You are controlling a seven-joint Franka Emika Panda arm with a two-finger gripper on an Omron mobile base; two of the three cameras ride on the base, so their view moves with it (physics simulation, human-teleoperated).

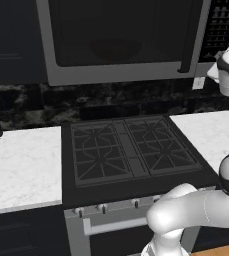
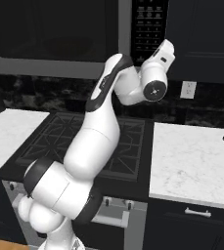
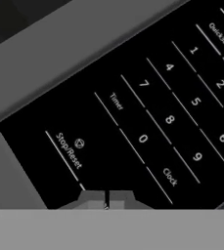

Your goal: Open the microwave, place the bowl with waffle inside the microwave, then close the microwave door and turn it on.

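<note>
With the door (image 1: 121, 37) shut and a bowl (image 1: 115, 49) dimly visible behind its glass, the closed gripper (image 3: 106, 199) sits at the keypad (image 3: 147, 112), leaving only the start press.

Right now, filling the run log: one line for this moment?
phase: turning on | microwave door: closed | gripper: shut, at button panel | stove: bare

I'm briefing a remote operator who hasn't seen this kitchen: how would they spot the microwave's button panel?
Above the black gas stove hangs the microwave, its door shut. The button panel is the narrow black strip right of the dark window. Unlike the glass, it carries rows of white-labelled keys.
</note>
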